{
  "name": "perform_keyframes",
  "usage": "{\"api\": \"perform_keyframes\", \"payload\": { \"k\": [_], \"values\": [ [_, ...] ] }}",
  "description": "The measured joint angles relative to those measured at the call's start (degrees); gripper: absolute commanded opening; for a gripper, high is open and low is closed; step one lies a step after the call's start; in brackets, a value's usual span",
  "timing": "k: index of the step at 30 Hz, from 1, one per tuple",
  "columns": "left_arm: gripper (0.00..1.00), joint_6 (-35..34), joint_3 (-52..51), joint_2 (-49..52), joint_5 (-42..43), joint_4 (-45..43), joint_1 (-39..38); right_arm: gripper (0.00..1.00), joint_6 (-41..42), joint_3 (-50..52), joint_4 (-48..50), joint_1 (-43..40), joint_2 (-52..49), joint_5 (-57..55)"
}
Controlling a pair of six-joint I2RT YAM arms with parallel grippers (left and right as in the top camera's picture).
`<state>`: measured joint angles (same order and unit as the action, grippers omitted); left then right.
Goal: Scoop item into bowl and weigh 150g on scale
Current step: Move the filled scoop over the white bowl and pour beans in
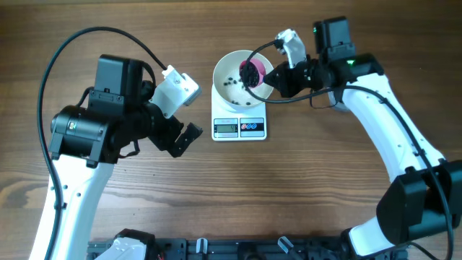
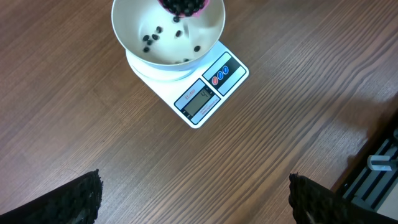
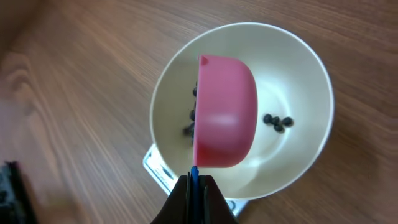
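**Overhead, left-wrist and right-wrist views of the weighing station.** We see the white bowl [image 1: 222, 76] seated on the scale [image 1: 240, 128], at the upper centre of the overhead frame, on a wooden table [image 1: 325, 188]. The right gripper [image 1: 271, 78] enters from the upper right with its fingers pressed together on the thin handle of a pink scoop [image 1: 252, 72]. In the right-wrist view the scoop is tipped on its side above the bowl, a little left of the bowl's centre, with its rounded underside toward the camera. At the top edge of the left-wrist view we look into the scoop's mouth, which is packed with black beads [image 2: 182, 5]. A scattering of the same beads lies on the bowl's floor, and one or two appear blurred just below the scoop's lip. The scale's grey display and three round buttons face the lower edge of the overhead frame; we cannot read the digits. The left gripper [image 2: 194, 196] sits left of the scale and apart from it. Its fingers are spread wide and hold nothing, and both padded tips show in the lower corners of the left-wrist frame.
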<state>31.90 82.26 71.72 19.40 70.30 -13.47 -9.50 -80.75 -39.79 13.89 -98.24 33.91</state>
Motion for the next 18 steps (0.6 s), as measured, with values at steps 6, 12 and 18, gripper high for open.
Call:
{"api": "perform_keyframes", "payload": {
  "k": [6,12,18],
  "values": [
    [1.00,0.0,0.0,0.0,0.0,0.0,0.0,0.04,-1.9,0.0,1.3,0.9,0.0,-4.8],
    [1.00,0.0,0.0,0.0,0.0,0.0,0.0,0.04,-4.2,0.0,1.0,2.3,0.0,-9.1],
    [1.00,0.0,0.0,0.0,0.0,0.0,0.0,0.04,-4.2,0.0,2.8,3.7,0.1,-12.1]
  ]
}}
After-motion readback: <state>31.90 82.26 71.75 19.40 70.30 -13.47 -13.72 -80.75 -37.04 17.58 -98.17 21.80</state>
